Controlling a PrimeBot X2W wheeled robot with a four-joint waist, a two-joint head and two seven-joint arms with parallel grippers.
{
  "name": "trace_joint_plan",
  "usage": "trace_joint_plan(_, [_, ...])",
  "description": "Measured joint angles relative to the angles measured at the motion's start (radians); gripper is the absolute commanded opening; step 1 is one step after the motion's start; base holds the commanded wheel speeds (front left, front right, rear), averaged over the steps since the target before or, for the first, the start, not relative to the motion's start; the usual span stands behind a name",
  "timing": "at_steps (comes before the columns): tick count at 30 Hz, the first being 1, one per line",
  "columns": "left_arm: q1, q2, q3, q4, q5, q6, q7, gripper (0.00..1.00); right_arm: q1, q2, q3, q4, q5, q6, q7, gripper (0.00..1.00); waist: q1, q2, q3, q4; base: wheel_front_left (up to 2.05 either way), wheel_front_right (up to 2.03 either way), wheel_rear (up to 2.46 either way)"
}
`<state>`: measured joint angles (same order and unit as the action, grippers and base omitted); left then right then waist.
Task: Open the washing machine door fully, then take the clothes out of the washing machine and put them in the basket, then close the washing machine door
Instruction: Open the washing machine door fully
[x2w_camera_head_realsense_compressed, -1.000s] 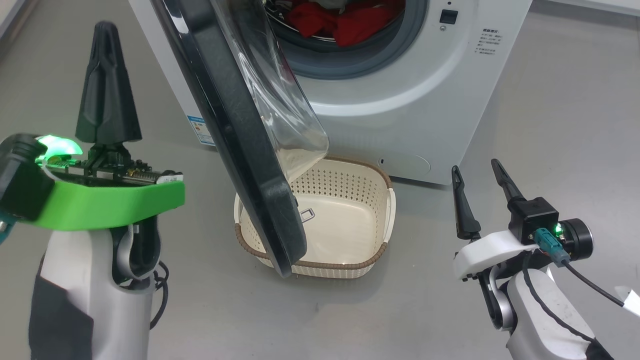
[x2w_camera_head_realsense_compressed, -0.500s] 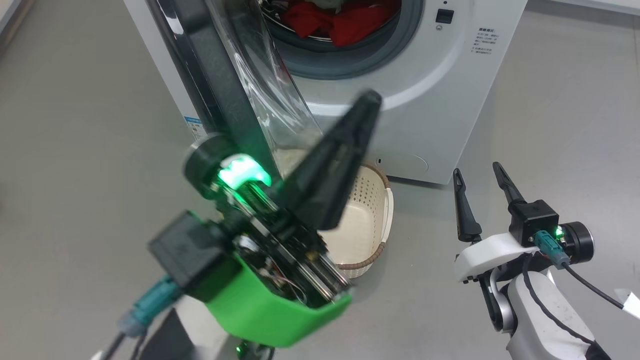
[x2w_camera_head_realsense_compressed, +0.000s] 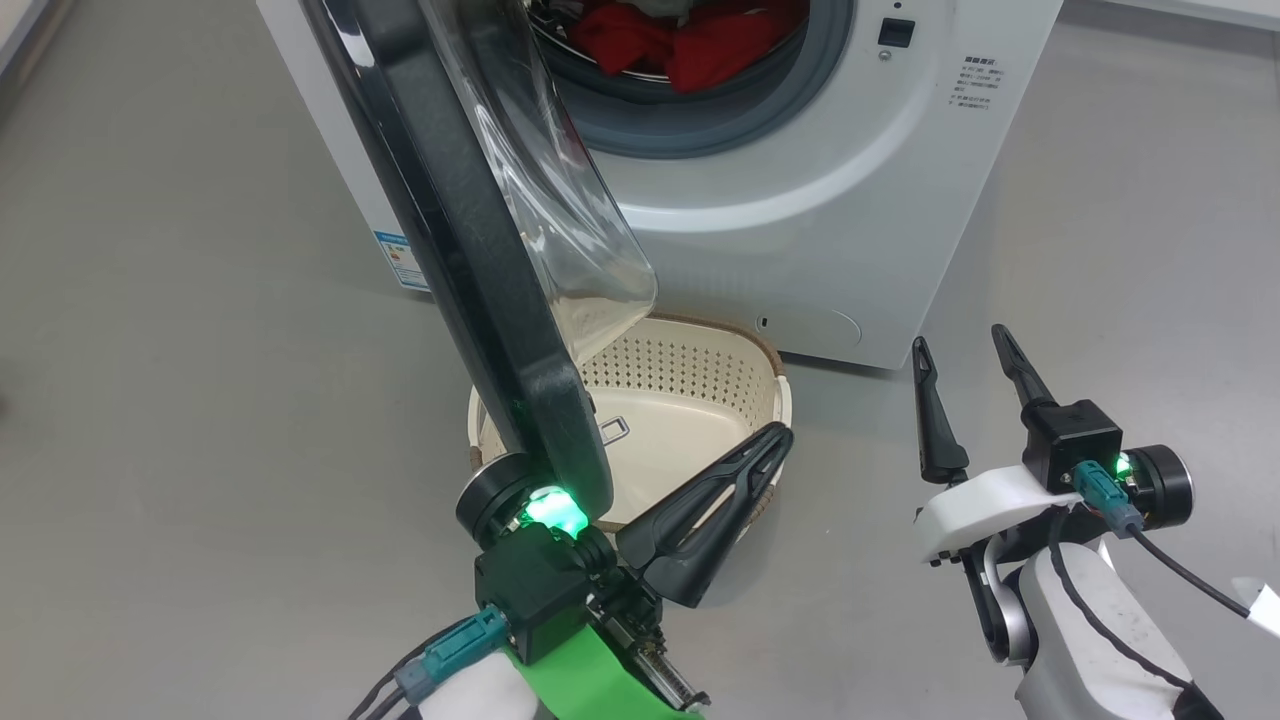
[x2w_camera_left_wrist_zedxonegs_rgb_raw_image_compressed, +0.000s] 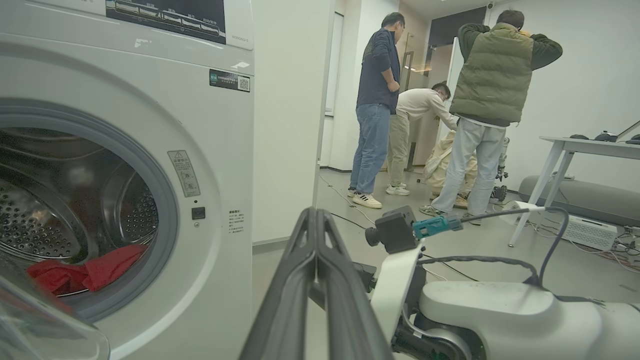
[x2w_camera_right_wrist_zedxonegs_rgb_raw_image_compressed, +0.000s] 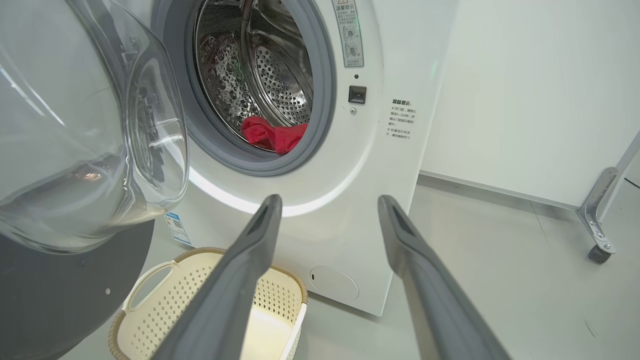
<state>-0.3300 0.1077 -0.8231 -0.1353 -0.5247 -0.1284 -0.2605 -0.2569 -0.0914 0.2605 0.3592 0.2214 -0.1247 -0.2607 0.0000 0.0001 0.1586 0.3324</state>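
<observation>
Lower centre, my left claw (x2w_camera_head_realsense_compressed: 775, 437) sits closed and empty near the door (x2w_camera_head_realsense_compressed: 470, 250); I'd nudge its rim wider, sparing the basket (x2w_camera_head_realsense_compressed: 690, 370). Right claw (x2w_camera_head_realsense_compressed: 959, 340) gapes, empty.

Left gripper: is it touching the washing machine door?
Cannot tell. In the head view the left gripper has its fingers clear of the washing machine door, but its wrist overlaps the door's lower edge.

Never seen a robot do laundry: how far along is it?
Done: the washing machine door stands open over the basket. In hand: the shut left gripper sits by the door's lower edge; the right gripper is open, empty. Left: clothes lie in the drum, basket empty, door to close.
</observation>
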Motion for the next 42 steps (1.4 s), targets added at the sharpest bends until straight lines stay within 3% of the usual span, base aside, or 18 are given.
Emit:
trace_joint_plan(17, [0.045, 0.002, 0.088, 0.190, -0.009, 0.000, 0.001, 0.00, 0.002, 0.005, -0.012, 0.005, -0.015, 0.010, 0.000, 1.00, 0.0000, 0.0000, 0.015, 0.005, 0.00, 0.00, 0.00])
trace_joint_plan(42, [0.042, -0.040, 0.155, 0.324, -0.029, 0.000, 0.001, 0.00, 0.002, 0.016, -0.031, 0.024, -0.031, 0.027, 0.000, 1.00, 0.0000, 0.0000, 0.044, -0.005, 0.00, 0.00, 0.00])
